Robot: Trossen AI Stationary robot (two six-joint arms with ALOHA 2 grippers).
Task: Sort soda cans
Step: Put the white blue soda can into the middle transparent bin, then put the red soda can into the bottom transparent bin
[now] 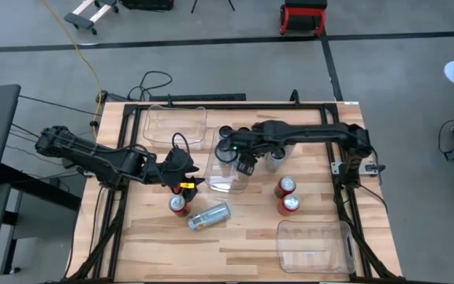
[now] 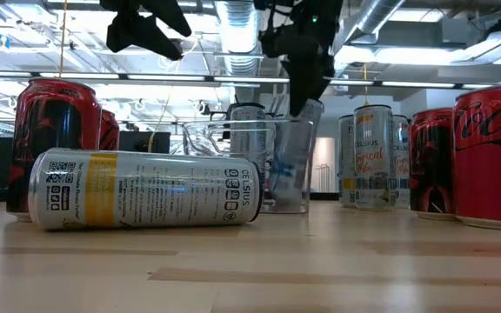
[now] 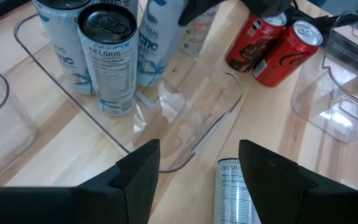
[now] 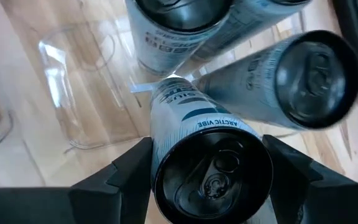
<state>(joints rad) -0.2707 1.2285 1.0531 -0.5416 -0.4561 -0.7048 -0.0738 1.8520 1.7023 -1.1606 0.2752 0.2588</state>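
A silver-grey can (image 4: 213,168) sits tilted between the two fingers of the right pincer (image 1: 247,166), which is closed on its top end over the middle clear bin (image 1: 228,183), at the centre of the high view. More silver-grey cans (image 3: 107,59) stand upright in that same bin. Another silver-grey can (image 1: 209,216) lies on its side on the table (image 1: 243,237), lower centre-left, just beside an upright red can (image 1: 179,204). Two more red cans (image 1: 287,195) stand close together at lower centre-right. The left pincer (image 1: 186,182) hovers above the upright red can with its fingers apart and nothing between them. Two more clear bins sit at upper left (image 1: 176,125) and lower right (image 1: 315,246).
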